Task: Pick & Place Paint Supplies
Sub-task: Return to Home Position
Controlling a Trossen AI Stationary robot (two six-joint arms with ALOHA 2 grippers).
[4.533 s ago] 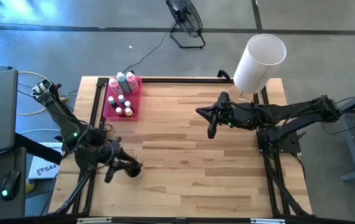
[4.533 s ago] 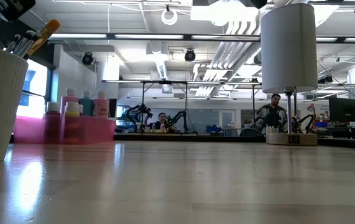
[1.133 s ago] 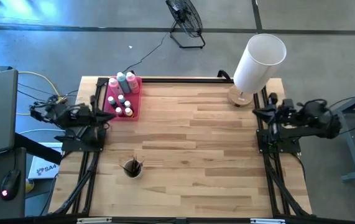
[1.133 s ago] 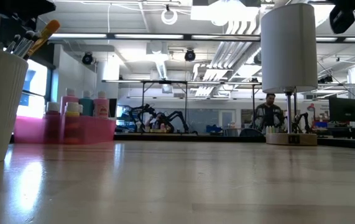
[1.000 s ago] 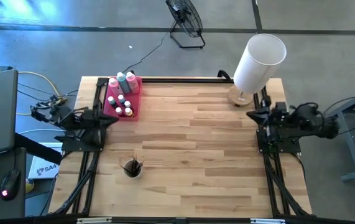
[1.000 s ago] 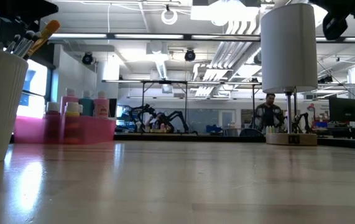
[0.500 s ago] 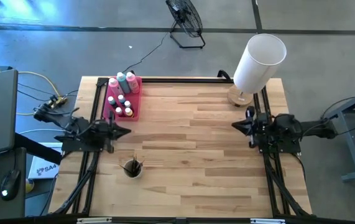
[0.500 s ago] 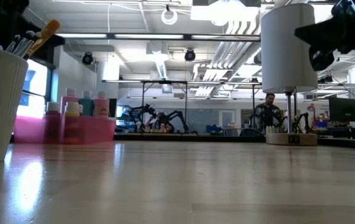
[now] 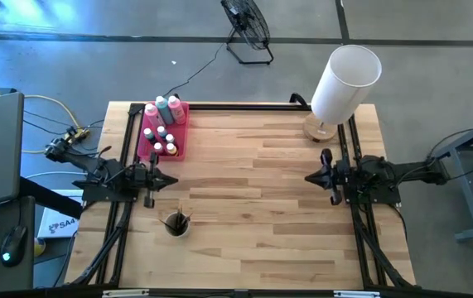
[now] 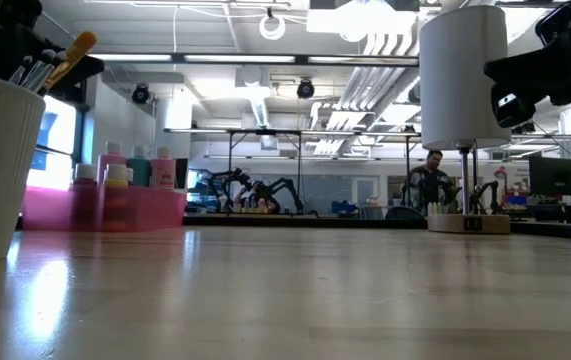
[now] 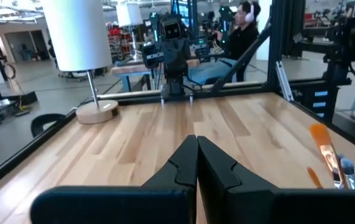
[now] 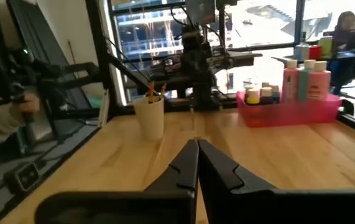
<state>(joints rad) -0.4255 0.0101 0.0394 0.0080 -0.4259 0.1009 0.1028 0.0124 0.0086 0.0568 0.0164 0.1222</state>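
The paint supplies stand in a pink tray (image 9: 181,141) at the table's far left: two pink squeeze bottles and a teal one (image 9: 163,109), with tiny pots (image 9: 163,142) in front of them. Dark-handled brushes (image 10: 60,60) stand upright in a white cup (image 9: 176,225) near the left front. My left gripper (image 9: 170,180) is shut and level at the left edge, between tray and cup, touching nothing. My right gripper (image 9: 309,177) is shut and level at the right edge. In the right wrist view the cup (image 12: 150,117) and tray (image 12: 289,107) lie beyond its shut gripper (image 12: 196,152).
A big white lampshade on a round wooden base (image 9: 344,79) stands at the far right corner. Black frame rails run along the table's left, right and far edges. Bare wood lies between the two grippers. People sit in the room beyond, and a person's hand (image 12: 3,118) shows past the table.
Both arms have sunk and moved, the left from beside the cup back toward the tray, the right from beside the lamp base out toward the right edge. Both grippers stay shut, now pointing level at each other. Tray, cup and lamp have kept still.
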